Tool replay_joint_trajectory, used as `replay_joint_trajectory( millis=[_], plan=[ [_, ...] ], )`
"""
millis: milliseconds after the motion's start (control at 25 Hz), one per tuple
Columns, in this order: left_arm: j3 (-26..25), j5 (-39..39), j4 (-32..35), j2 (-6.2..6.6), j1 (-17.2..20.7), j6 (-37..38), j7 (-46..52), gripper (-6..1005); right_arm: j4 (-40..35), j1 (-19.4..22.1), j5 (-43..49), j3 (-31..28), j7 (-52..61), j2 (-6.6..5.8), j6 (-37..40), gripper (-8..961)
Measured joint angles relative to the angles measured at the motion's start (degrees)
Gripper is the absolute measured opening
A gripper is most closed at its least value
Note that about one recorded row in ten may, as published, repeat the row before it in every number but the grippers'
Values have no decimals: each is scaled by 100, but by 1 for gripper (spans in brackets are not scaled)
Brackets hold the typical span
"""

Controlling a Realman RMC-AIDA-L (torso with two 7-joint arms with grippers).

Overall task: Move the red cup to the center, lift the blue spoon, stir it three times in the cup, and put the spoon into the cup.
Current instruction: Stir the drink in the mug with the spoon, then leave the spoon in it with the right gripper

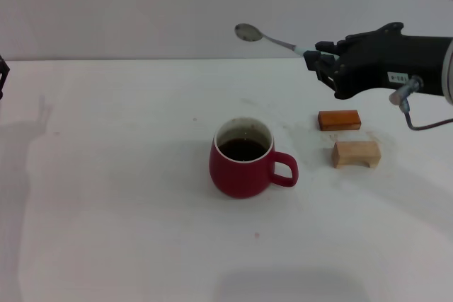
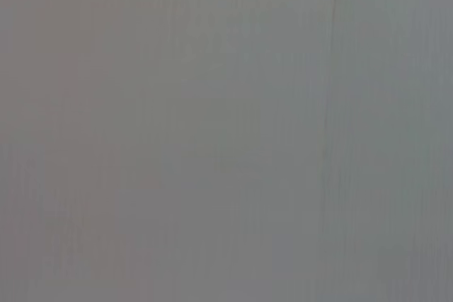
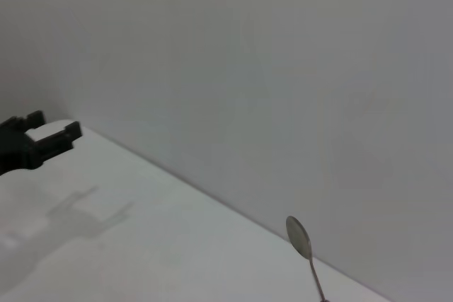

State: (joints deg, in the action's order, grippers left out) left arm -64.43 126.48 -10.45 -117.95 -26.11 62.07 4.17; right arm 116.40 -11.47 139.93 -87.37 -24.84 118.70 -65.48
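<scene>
Aloft at two o'clock of the red cup (image 1: 242, 158), right gripper (image 1: 320, 59) outstretched, clamping the blue spoon (image 1: 272, 39).

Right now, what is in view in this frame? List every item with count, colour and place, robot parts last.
red cup: one, dark red with white inside, dark liquid in it, middle of the table, handle toward the robot's right.
blue spoon: one, grey metal bowl, pale blue handle, held in the air above and behind the cup.
orange-brown block: one, on the table right of the cup.
pale wooden block: one, just nearer than the orange-brown one.
table: one, white.
right gripper: black, shut on the spoon handle.
left gripper: black, open, at the table's far left edge.
</scene>
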Motion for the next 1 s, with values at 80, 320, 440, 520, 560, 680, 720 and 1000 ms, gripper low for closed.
replay_joint_trajectory(
  millis=[80, 320, 440, 520, 560, 680, 720, 1000],
  plan=[
    [0, 0, 0, 0, 0, -2, 4, 840, -4, -220, 0, -121, 60, 1, -278, 167],
    [0, 0, -10, 0, 0, -3, 7, 840, -17, -760, 12, -454, 176, 6, -977, 168],
    [3, 0, -10, 0, 0, -3, 8, 840, -23, -1004, 19, -574, 235, -2, -1269, 169],
    [4, 0, -5, 0, 0, -3, 9, 840, -30, -1171, 42, -661, 271, -2, -1490, 169],
    [3, 0, -1, 0, -1, -7, 7, 840, -41, -1301, 70, -702, 295, -1, -1653, 169],
    [1, 0, 0, 0, -2, -13, -4, 840, -72, -1378, 102, -708, 303, -8, -1720, 170],
    [1, 0, 0, 0, -3, -16, -12, 840, -93, -1409, 136, -710, 304, -12, -1750, 170],
    [0, -4, 0, 0, -23, -58, -31, 840, -410, -1712, 644, -642, 266, -10, -2003, 172]
  ],
)
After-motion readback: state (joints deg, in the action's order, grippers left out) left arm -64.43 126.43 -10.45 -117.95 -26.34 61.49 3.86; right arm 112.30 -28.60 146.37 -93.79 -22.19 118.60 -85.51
